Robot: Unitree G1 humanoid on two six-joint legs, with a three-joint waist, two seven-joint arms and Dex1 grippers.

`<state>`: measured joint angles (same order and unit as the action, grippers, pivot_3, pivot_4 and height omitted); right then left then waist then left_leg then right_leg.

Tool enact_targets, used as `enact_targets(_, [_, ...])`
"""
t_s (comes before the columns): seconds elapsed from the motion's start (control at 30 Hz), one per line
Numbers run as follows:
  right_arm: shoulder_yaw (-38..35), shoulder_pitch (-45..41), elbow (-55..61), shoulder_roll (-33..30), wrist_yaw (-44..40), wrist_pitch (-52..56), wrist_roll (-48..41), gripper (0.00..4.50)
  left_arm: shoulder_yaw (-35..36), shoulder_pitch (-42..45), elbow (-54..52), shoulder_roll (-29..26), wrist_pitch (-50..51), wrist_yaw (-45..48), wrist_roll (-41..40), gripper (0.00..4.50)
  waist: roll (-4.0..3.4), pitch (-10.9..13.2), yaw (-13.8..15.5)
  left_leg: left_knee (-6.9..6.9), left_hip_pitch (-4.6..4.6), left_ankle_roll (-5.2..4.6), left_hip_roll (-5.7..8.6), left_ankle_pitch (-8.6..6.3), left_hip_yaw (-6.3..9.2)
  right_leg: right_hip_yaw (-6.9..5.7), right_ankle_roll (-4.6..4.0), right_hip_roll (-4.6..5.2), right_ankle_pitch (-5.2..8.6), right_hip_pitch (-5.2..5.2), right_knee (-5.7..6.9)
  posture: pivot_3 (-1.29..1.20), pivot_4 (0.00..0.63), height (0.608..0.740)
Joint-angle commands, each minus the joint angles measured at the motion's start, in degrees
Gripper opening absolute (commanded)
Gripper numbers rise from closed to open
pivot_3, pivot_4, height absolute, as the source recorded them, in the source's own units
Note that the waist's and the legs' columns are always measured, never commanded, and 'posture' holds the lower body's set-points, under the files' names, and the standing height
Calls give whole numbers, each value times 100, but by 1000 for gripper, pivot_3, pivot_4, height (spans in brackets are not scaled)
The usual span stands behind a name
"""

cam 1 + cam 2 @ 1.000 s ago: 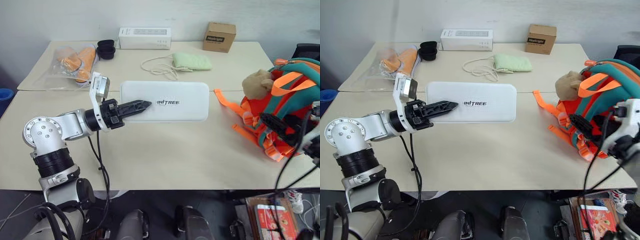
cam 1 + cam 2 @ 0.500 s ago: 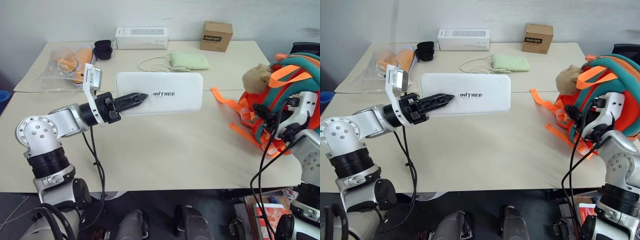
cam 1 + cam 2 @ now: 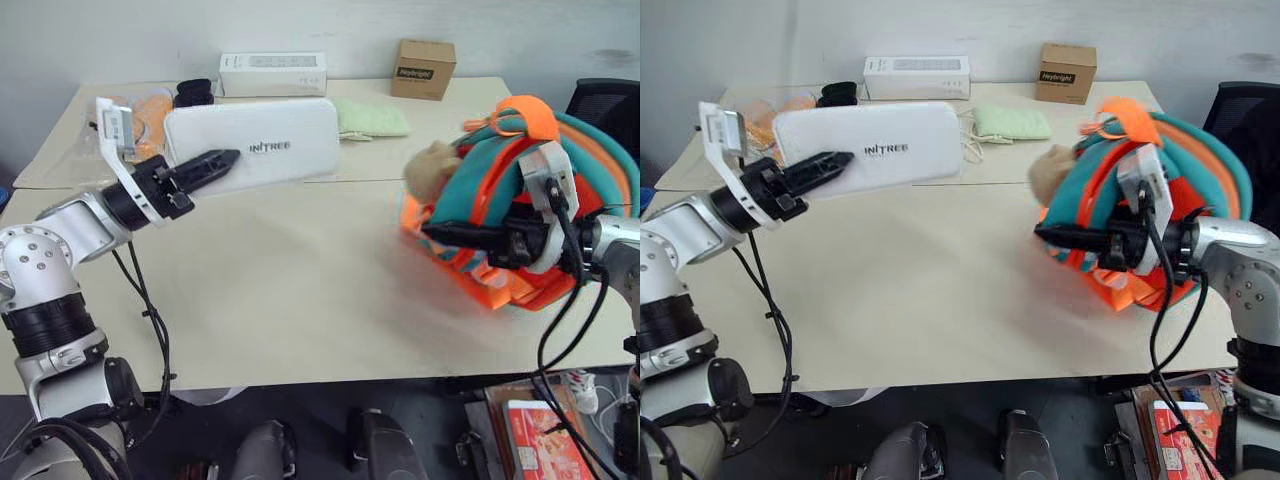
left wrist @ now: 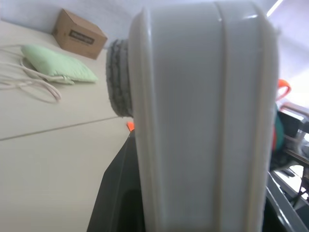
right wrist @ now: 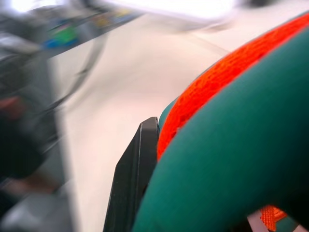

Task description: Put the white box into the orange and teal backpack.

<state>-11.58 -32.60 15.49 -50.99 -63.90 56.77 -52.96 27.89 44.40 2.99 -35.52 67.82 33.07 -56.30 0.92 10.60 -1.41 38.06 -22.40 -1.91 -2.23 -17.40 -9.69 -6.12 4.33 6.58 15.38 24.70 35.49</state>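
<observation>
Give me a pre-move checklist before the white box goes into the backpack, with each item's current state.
1. White box held by the left gripper: ok, clamped at one end and lifted off the table.
2. Right gripper has hold of the orange and teal backpack: ok, shut on a teal strap.
3. Backpack opening faces the box: cannot tell, no opening shows.
4. Path between box and backpack free of things: ok, only bare table lies between.
5. Plush toy out of the way: not ok, it sits on the side facing the box.
</observation>
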Motion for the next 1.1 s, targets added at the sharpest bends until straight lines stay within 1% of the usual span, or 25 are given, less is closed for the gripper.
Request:
enact_targets(0.03, [-94, -195, 408, -478, -834, 328, -738, 15, -161, 94, 10, -185, -502, 438, 136, 1265, 1, 1, 6, 0, -2, -2, 0, -2, -1, 0, 0, 2, 0, 0, -3, 0, 150, 740])
enact_targets(0.17, [-119, -157, 437, -886, -1260, 444, -953, 15, -335, 121, -154, -230, -663, 791, 50, 1265, 23, 13, 14, 3, -4, -12, 4, -9, -3, -1, 1, 9, -1, -4, -17, 0, 150, 740])
enact_targets(0.3, [-199, 231, 430, -1250, -1639, 432, -937, 15, -459, 101, -508, -245, -667, 1254, -206, 1265, 29, 17, 36, 4, -13, -9, -1, -14, -1, -2, 2, 14, -1, -1, -38, 0, 150, 740])
enact_targets(0.4, [-239, 505, 456, -1410, -1761, 303, -829, 15, -628, 165, -545, -230, -802, 1468, -146, 1265, 29, 17, 89, 4, -13, -2, -11, -18, -2, -3, 2, 8, -1, -3, -36, 0, 150, 740])
enact_targets(0.53, [-260, 708, 303, -1392, -1663, 117, -646, 15, -1256, 255, -550, -295, -1331, 1980, 355, 1265, 30, 17, 135, 14, -9, -1, -18, -18, -12, -3, 1, -2, -1, 0, -46, 0, 150, 740])
enact_targets(0.63, [-285, 896, 292, -1368, -1696, -8, -585, 15, -1792, 410, -336, -303, -2002, 2350, 968, 1265, 30, 18, 141, 17, -3, 0, -17, -18, -15, -2, 1, -1, -1, -2, -42, 0, 150, 740])
enact_targets(0.8, [-320, 1042, 214, -1279, -1572, -99, -569, 15, -2350, 757, 31, -160, -2651, 2781, 1554, 1265, 30, 18, 170, 18, -3, -1, -16, -19, -11, 0, -3, 5, -3, -4, -40, 0, 150, 740])
enact_targets(0.97, [-245, 1077, 105, -1247, -1526, -193, -483, 15, -2831, 888, 82, -304, -3167, 3461, 2053, 1265, 30, 18, 168, 18, -5, -3, -18, -20, -12, -4, -3, 3, -3, -3, -45, 0, 150, 740])
enact_targets(1.1, [-159, 1025, 91, -1207, -1491, -225, -431, 15, -3237, 1221, 375, -377, -3696, 4042, 2531, 1265, 30, 18, 181, 24, -7, -8, -17, -22, -13, -17, -3, 0, -3, -4, -45, 0, 150, 740])
